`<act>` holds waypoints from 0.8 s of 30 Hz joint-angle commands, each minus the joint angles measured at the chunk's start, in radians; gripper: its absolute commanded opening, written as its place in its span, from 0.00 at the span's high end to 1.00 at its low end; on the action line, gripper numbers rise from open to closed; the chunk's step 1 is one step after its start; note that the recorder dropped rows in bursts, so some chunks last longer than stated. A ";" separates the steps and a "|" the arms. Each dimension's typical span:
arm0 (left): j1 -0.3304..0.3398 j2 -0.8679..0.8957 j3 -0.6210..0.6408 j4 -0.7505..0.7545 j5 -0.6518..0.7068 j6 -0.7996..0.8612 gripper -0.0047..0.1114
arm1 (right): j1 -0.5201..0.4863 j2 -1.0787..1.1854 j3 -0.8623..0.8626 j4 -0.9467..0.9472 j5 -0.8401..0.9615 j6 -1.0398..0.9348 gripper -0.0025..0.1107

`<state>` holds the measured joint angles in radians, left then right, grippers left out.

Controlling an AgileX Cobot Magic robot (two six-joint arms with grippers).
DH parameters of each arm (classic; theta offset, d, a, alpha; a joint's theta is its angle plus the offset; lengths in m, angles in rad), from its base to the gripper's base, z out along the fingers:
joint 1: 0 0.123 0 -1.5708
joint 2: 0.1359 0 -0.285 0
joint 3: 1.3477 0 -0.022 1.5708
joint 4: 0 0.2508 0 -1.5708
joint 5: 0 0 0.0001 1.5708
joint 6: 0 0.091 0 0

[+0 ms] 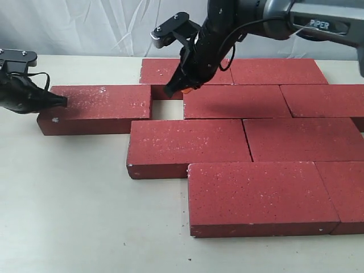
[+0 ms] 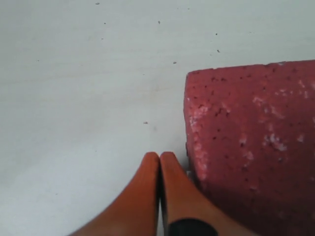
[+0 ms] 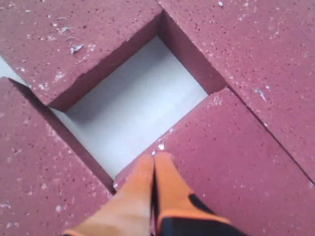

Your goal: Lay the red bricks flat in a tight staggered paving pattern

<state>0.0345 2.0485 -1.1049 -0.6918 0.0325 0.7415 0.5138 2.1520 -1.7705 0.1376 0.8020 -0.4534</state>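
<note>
Several red bricks (image 1: 244,142) lie flat in staggered rows on the pale table. One brick (image 1: 96,108) lies off to the left, parted from its row by a small gap (image 1: 166,109) of bare table. My left gripper (image 1: 60,101) is shut and empty, its tips at that brick's left end (image 2: 246,147). In the left wrist view the orange fingers (image 2: 170,191) are pressed together beside the brick's corner. My right gripper (image 1: 172,90) is shut and empty, its tips well above the brick at the gap's right. In the right wrist view it (image 3: 154,158) lies over a brick (image 3: 236,162) at the gap (image 3: 133,108).
The pale table (image 1: 68,216) stretches bare at the front left. A white curtain (image 1: 85,25) hangs behind. The right arm (image 1: 267,20) reaches in from the upper right over the back row.
</note>
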 commanded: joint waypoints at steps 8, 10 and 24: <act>-0.066 0.005 -0.002 -0.010 -0.011 -0.004 0.96 | -0.037 -0.202 0.365 -0.046 -0.270 0.003 0.99; -0.074 0.005 -0.002 -0.010 -0.020 -0.002 0.96 | -0.048 -0.227 0.418 -0.044 -0.318 0.003 0.99; -0.140 0.005 -0.002 -0.010 -0.045 -0.002 0.96 | -0.145 -0.286 0.591 -0.028 -0.462 0.001 0.99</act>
<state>-0.0858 2.0485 -1.1049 -0.6918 0.0000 0.7415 0.3800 1.8771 -1.1836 0.1066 0.3711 -0.4512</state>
